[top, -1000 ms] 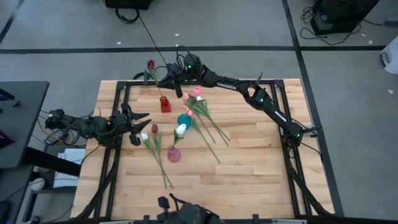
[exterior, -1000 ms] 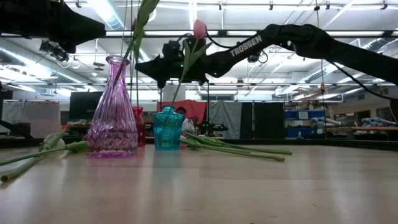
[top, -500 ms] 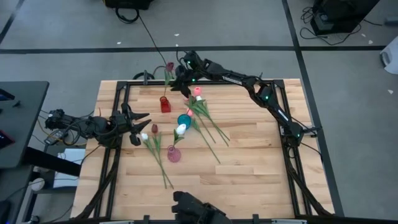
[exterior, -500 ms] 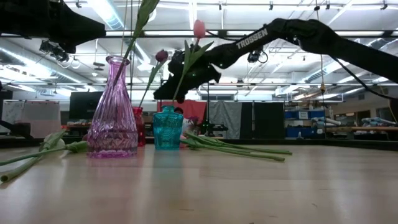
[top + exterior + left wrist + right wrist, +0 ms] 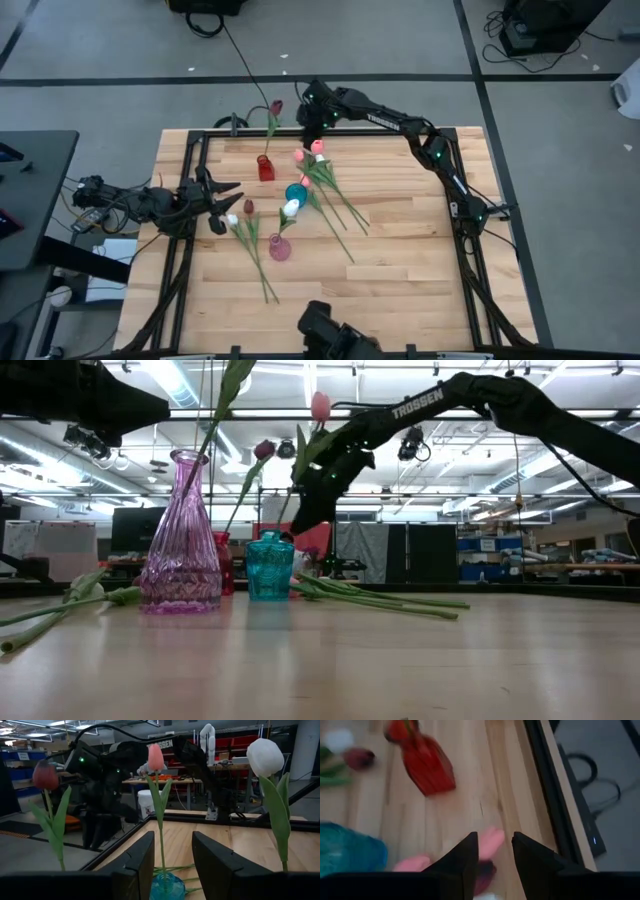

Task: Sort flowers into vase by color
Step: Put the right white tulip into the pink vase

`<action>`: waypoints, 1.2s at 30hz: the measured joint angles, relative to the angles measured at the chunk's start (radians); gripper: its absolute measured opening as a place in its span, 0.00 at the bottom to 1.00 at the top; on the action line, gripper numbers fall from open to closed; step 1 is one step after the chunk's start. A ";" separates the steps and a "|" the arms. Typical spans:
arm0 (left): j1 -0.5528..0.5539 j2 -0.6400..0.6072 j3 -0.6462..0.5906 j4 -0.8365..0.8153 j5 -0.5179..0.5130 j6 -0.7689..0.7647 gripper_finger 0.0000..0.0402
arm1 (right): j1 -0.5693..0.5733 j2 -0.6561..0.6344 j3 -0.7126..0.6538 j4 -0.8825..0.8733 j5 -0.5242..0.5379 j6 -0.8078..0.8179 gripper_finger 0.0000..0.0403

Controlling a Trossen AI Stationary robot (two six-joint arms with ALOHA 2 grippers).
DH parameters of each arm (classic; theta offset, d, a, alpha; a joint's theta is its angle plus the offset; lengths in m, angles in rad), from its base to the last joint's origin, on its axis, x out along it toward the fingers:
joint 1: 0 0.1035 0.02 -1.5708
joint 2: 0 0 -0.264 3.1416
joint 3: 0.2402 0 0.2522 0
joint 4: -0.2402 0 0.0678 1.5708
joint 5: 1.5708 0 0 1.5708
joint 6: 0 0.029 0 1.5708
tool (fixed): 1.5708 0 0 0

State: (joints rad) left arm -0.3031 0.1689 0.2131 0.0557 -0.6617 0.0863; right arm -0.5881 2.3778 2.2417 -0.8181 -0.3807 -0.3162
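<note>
Up at the bench's [image 5: 400, 300] 12 o'clock edge, the right gripper [image 5: 312, 122] is hanging with its fingers apart and nothing between them. At its 9 o'clock, a maroon tulip [image 5: 275, 106] is standing in the red vase [image 5: 265, 167]. Near the middle, a teal vase [image 5: 296, 192] is holding a pink tulip [image 5: 318, 147], and the pink vase [image 5: 280, 248] is sitting at its 6 o'clock. More flowers [image 5: 335, 205] are lying loose around them. Over at 9 o'clock, the left gripper [image 5: 228, 200] is waiting, fingers spread and empty.
</note>
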 joint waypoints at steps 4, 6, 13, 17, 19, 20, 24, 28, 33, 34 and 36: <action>0.000 0.000 0.000 -0.017 0.000 -0.014 0.34 | 0.007 0.000 0.000 -0.056 0.050 -0.001 0.31; 0.000 0.000 0.000 -0.030 0.000 -0.019 0.34 | 0.016 0.000 0.000 -0.085 0.083 -0.012 0.30; 0.000 0.000 0.000 -0.057 0.002 -0.061 0.34 | 0.032 -0.067 0.000 -0.157 0.135 -0.025 0.24; 0.000 0.000 0.000 -0.056 0.004 -0.067 0.34 | 0.035 -0.144 0.001 -0.199 0.211 -0.022 0.22; 0.000 0.000 0.000 -0.056 0.005 -0.070 0.34 | 0.039 -0.177 0.001 -0.248 0.246 -0.014 0.21; 0.000 0.000 0.000 -0.056 0.005 -0.071 0.34 | 0.042 -0.192 0.001 -0.272 0.259 -0.006 0.21; 0.000 0.000 0.000 -0.056 0.005 -0.071 0.34 | 0.052 -0.279 -0.072 -0.301 0.310 0.027 0.21; 0.000 0.000 0.000 -0.061 0.005 -0.069 0.34 | 0.067 -0.416 -0.302 -0.207 0.351 0.089 0.21; 0.000 0.000 0.000 -0.060 0.006 -0.069 0.34 | 0.129 -0.611 -0.689 0.077 0.385 0.213 0.21; 0.000 0.000 0.000 -0.060 0.006 -0.069 0.34 | 0.146 -0.637 -0.760 0.127 0.391 0.242 0.21; 0.000 0.000 0.000 -0.060 0.006 -0.069 0.34 | 0.181 -0.675 -0.890 0.228 0.413 0.297 0.21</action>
State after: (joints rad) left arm -0.3031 0.1692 0.2131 -0.0044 -0.6556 0.0177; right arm -0.4069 1.7026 1.3515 -0.5905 0.0327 -0.0193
